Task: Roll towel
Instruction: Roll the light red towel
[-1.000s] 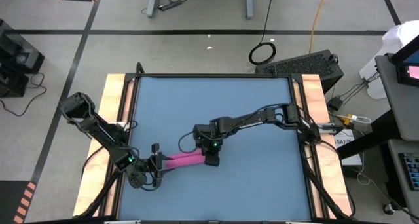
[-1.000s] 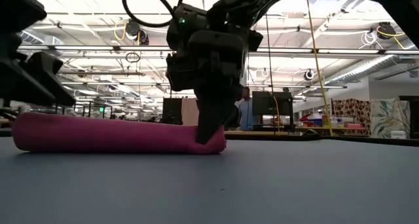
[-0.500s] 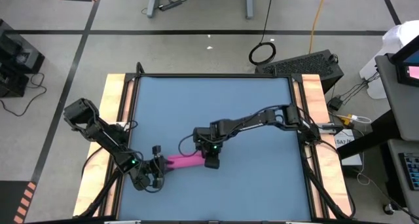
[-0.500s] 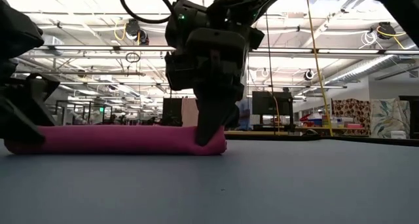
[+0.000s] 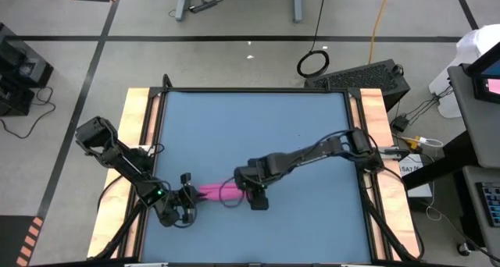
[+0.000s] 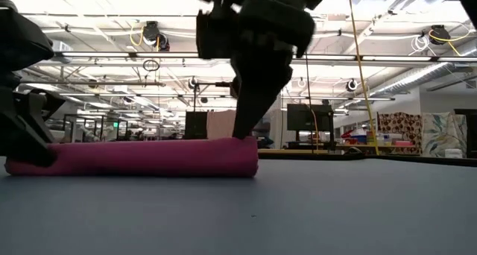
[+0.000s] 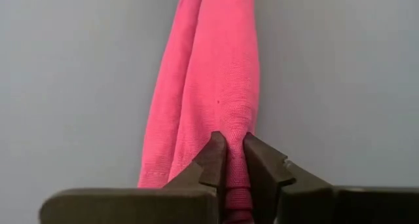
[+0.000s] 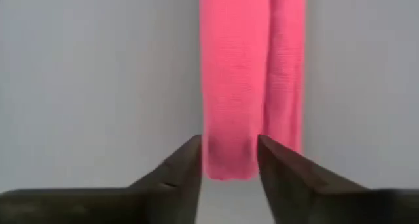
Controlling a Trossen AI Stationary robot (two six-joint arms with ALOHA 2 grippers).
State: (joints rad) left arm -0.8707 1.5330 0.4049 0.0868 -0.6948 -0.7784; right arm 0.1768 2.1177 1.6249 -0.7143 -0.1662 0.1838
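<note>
— Where is the towel (image 5: 217, 192)?

— Rolled into a long pink tube, lying on the blue table (image 5: 250, 126) just left of its middle, between the two grippers.

— And the left gripper (image 7: 230, 160)?

— Pinched tight on a fold at one end of the roll.

— The right gripper (image 8: 229, 160)?

— Fingers parted, straddling the other end without squeezing it.

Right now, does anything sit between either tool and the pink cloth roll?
Nothing visible: the left tool pinches one end of the magenta-pink rolled fabric towel, and the right tool, open, straddles the other end.

Magenta-pink towel (image 5: 219, 192), blue tabletop (image 5: 258, 134)
</note>
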